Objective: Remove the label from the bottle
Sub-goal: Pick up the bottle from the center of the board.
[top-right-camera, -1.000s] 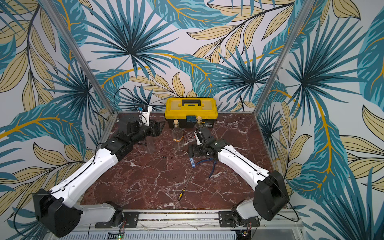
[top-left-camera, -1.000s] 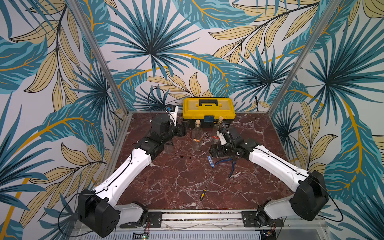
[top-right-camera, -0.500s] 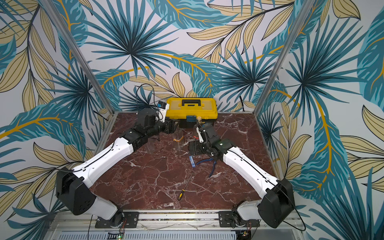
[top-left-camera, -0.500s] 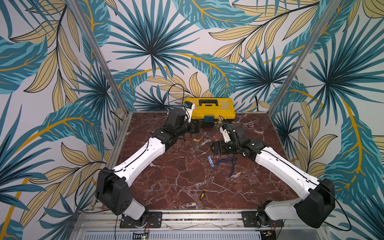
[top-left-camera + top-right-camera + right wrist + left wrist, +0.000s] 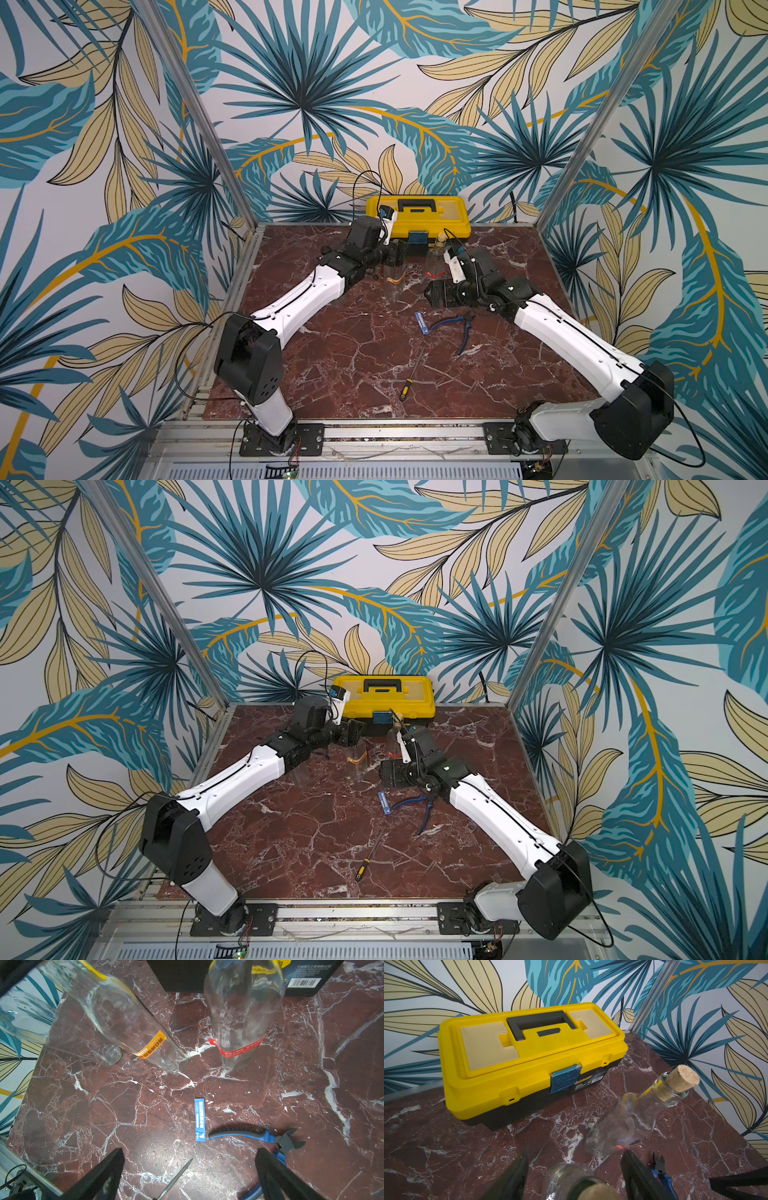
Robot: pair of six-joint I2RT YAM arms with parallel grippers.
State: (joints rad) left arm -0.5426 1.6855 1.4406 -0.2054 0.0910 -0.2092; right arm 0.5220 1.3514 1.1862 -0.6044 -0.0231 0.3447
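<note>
Bottle (image 5: 128, 1018) with orange label (image 5: 151, 1046) is straddled by the parted left tool (image 5: 575, 1153), seemingly for steadying; the right tool (image 5: 190, 1151) is held wide, empty.

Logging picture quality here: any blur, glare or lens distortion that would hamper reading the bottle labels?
Right wrist view: wide-lens distortion makes the orange-labelled bottle and red-labelled bottle lean apart, yet label print stays sharp. Left wrist view: the nearest cork is blurred, the toolbox crisp. Both top views: even light, clear glass nearly lost against the marble table.
</note>
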